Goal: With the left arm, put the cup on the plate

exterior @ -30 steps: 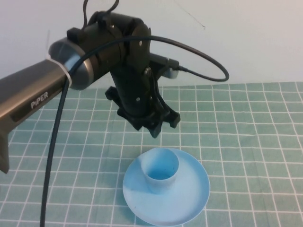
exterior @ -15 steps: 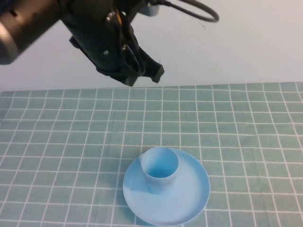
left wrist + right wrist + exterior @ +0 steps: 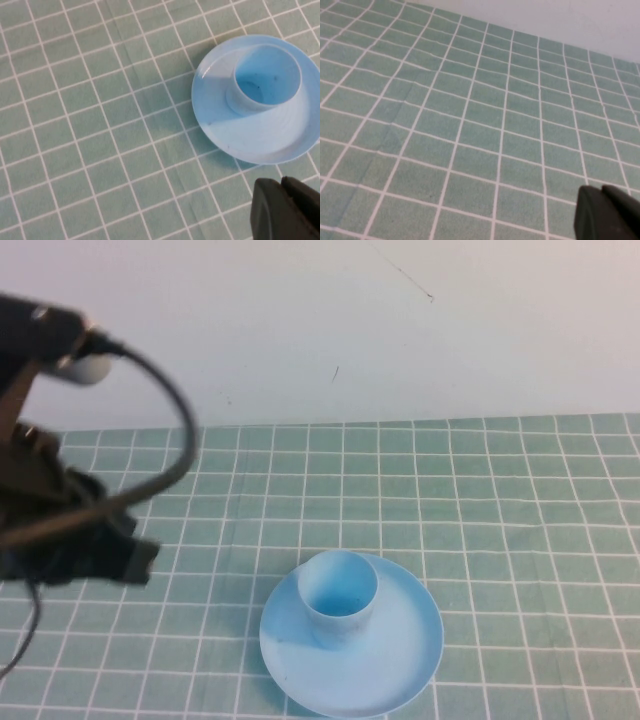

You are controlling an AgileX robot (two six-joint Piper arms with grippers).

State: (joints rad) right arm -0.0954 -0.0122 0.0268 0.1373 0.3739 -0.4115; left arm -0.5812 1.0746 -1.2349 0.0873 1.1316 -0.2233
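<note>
Presently catalogued, from left to right across the table:

Item 1. Left arm (image 3: 60, 510), one. It is seen at the left edge of the high view, blurred, with its looping black cable (image 3: 175, 425) and a small white rounded part (image 3: 85, 368). The left gripper (image 3: 286, 210) is shut with nothing held between its tips; it is placed well apart from the crockery, to the left of it, which is judged to suit an arm whose work is done.

Item 2. Green checked cloth (image 3: 500, 500), one, spread over the whole table as the working surface.

Item 3. Plate (image 3: 410, 660), one, light blue, laid flat on the cloth near the front edge of the high view, at the middle.

Item 4. Cup (image 3: 338, 600), one, light blue, stood upright and mouth up on the plate, off-centre toward the plate's left and far side. It is touched by nothing but the plate. The task is judged complete on this showing.

Item 5. Right gripper (image 3: 607, 212), one. Only its dark tips are seen, closed together and empty, over bare cloth in its own wrist view; it is judged parked, since the work is given to the other arm.
</note>
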